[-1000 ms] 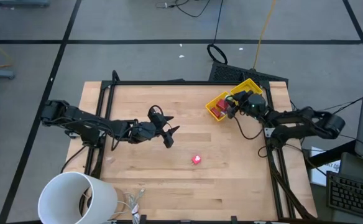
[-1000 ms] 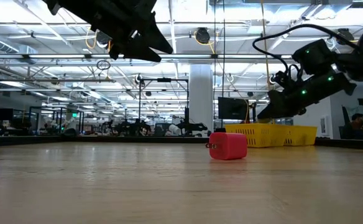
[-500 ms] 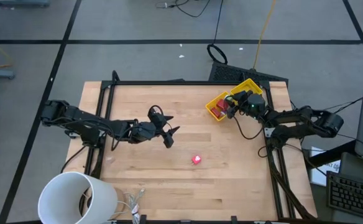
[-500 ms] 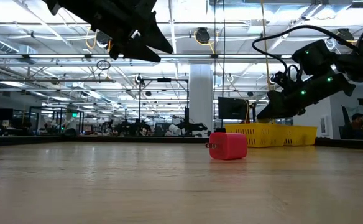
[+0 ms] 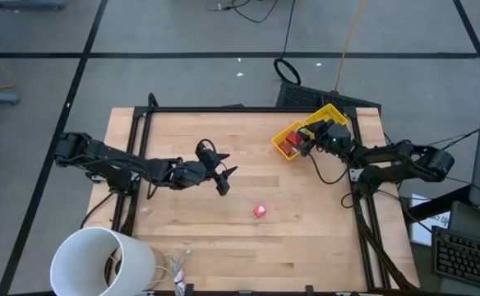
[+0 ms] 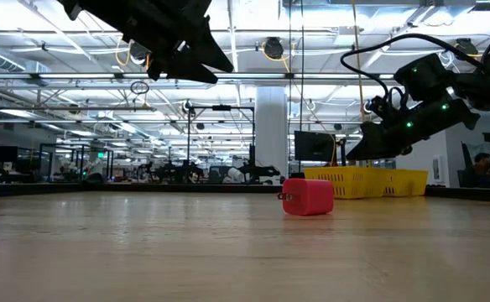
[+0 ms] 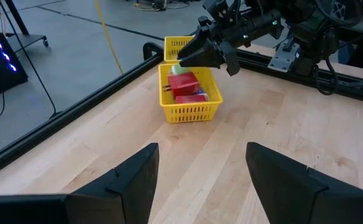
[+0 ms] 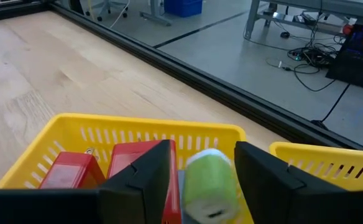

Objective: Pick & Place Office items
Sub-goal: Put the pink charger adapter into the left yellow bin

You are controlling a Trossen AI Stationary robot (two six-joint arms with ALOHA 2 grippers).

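Note:
A bright pink-red bit lies alone on the wooden table, right of centre. My left gripper hovers open above the table's middle, up-left of that bit. My right gripper hangs over the left end of the long yellow bin and is opening around a green bit. Red blocks lie in the bin under it. Other office items are off the table. My right gripper is letting go of the green bit between its two fingers. The fingers slant down toward the table's left. The bit is just above the red blocks in the bin.
A big white cylinder stands off the table's near-left corner. A black frame rail runs along the far edge, and cables trail from the right arm. Bare wood spreads around the pink-red bit.

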